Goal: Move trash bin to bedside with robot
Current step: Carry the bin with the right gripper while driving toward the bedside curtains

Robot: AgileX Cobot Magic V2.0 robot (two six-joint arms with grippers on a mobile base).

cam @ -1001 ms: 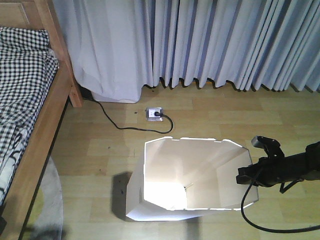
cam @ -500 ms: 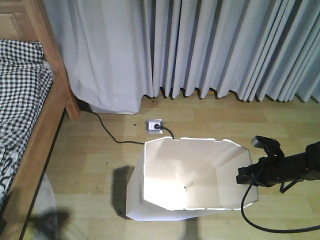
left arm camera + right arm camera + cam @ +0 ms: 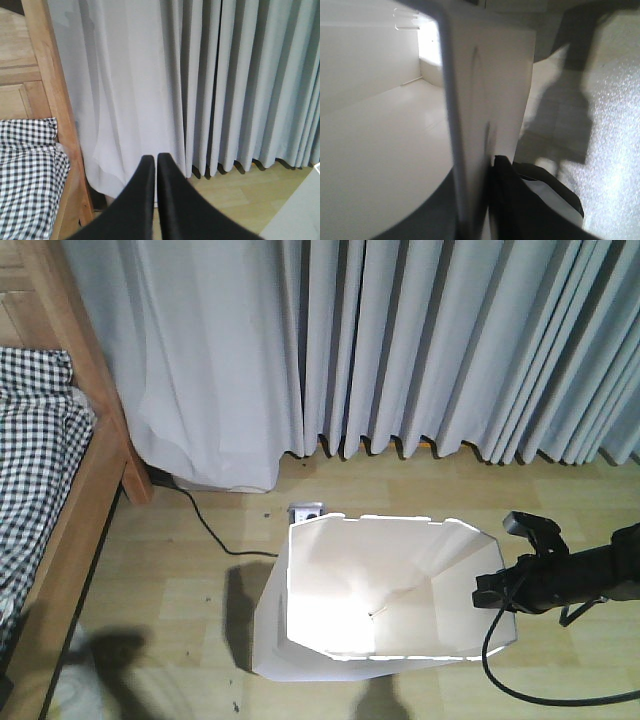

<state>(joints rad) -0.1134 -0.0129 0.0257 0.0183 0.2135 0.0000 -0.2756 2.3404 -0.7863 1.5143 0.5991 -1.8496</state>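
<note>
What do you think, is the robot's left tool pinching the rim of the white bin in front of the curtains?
Not quite. It is the right tool that pinches the rim of the white bin, as the right wrist view shows close up. The left tool is shut on nothing, up in the air. The bin is in front of the curtains.

Wood floor point(image 3: 450, 490): trash bin point(image 3: 340, 585) (held above it), black cable point(image 3: 205, 528), socket point(image 3: 307, 511).
</note>
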